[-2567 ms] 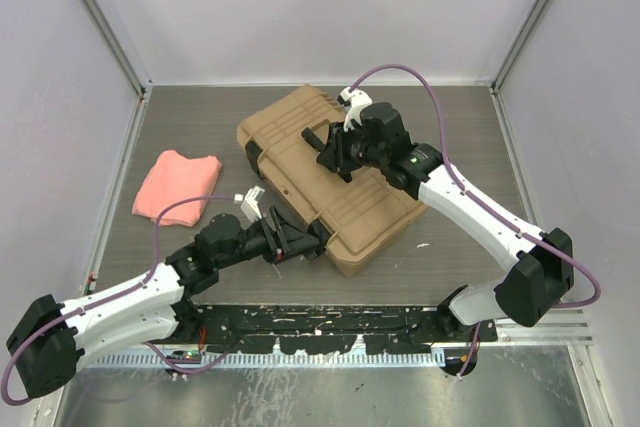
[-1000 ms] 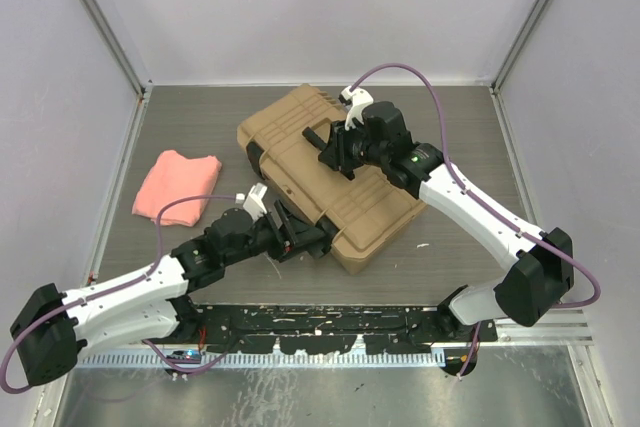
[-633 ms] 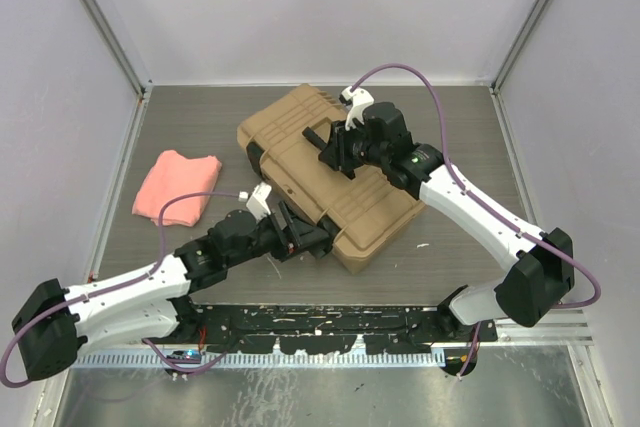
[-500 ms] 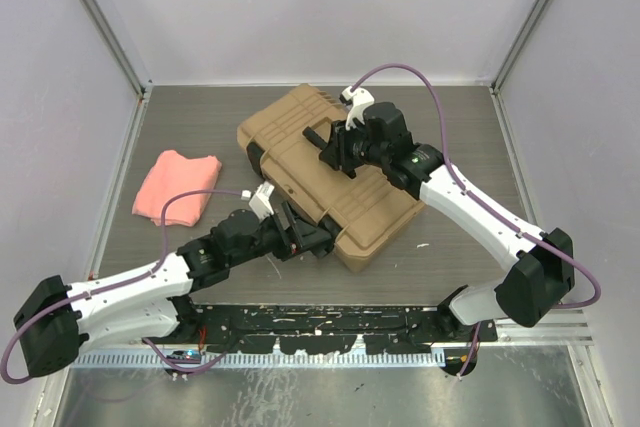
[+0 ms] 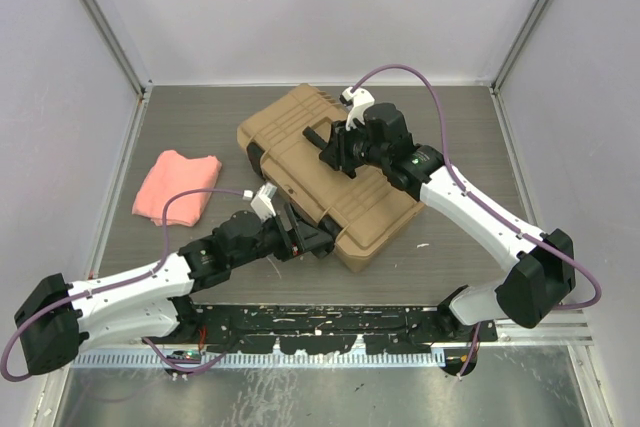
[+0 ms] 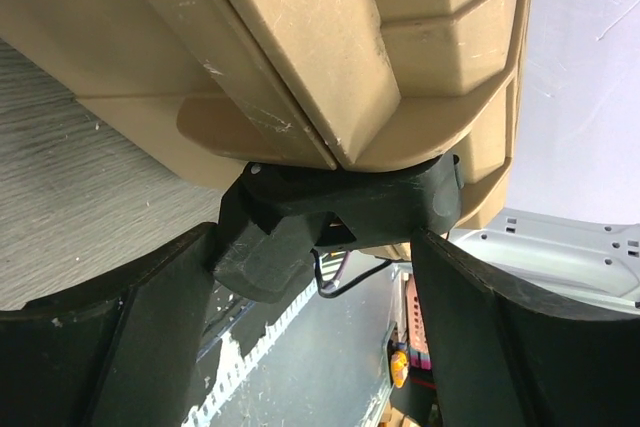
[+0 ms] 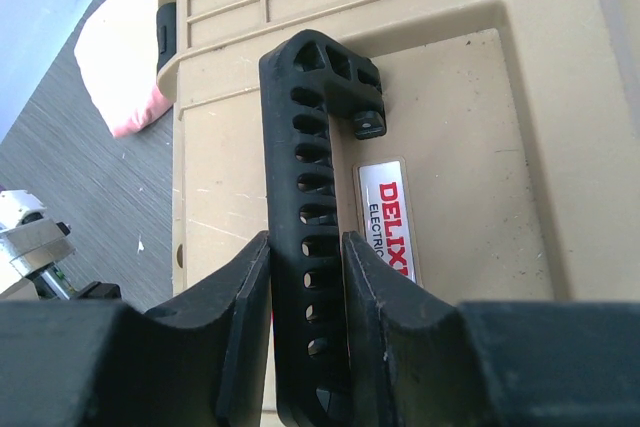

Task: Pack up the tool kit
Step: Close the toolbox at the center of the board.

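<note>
The tan tool case [image 5: 295,127] lies shut and askew at the middle of the table [image 5: 460,127]. My right tool [image 7: 305,277] is clamped narrow on its black carry handle [image 7: 300,97], one finger on each side. My left tool [image 6: 315,277] stands wide at the case's near edge, fingers either side of a black latch [image 6: 330,212]; I cannot tell whether they touch it. My worry is that if I press that latch from one side only, the case may slide or pivot on the table and twist the handle in my right grip. If the lid is not fully seated, the latch may skip off its lip instead of snapping home. The pink cloth [image 5: 178,184] lies well apart.
</note>
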